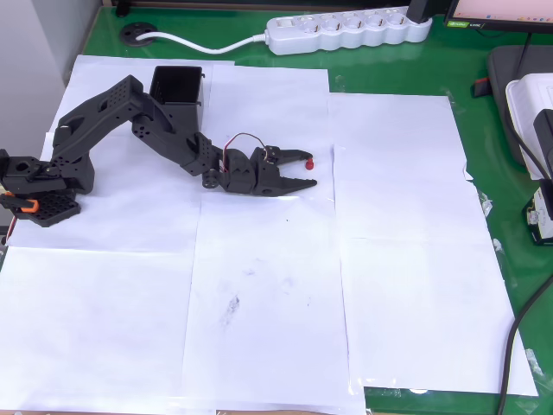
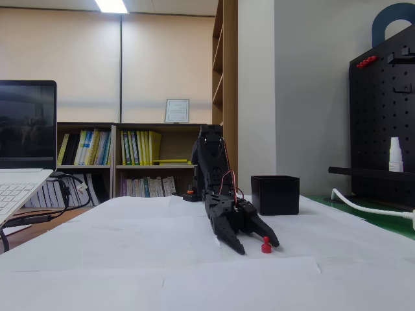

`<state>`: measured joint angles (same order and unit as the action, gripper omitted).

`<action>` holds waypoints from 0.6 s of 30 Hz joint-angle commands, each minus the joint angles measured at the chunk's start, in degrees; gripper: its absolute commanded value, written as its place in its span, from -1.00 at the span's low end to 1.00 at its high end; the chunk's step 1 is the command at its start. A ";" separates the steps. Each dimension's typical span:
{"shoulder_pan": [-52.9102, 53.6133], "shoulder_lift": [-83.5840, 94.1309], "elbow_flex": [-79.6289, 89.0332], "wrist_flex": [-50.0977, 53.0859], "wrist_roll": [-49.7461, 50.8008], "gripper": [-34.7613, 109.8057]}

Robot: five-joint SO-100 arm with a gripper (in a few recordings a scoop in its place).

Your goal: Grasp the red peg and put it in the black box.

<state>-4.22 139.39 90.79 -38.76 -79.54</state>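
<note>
The red peg (image 1: 308, 163) (image 2: 266, 245) stands upright on the white paper, tiny next to the jaws. My black gripper (image 1: 309, 169) (image 2: 257, 245) is low over the paper and open, its two fingertips on either side of the peg; the peg sits close to the upper finger in the overhead view. Nothing is held. The black box (image 1: 177, 86) (image 2: 275, 194) stands at the back left of the paper in the overhead view, beside my arm's upper link, well away from the peg.
White sheets (image 1: 259, 303) cover a green table. A white power strip (image 1: 350, 28) and cable lie along the far edge. A laptop (image 2: 23, 175) stands at the left in the fixed view, and a black pegboard (image 2: 382, 123) at the right.
</note>
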 commanded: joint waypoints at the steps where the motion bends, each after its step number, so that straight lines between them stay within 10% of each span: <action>1: -2.02 -0.70 2.20 0.18 0.00 -0.24; 18: -2.72 -2.20 -0.35 0.18 0.18 -0.29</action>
<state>-4.75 139.31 90.35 -38.58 -79.37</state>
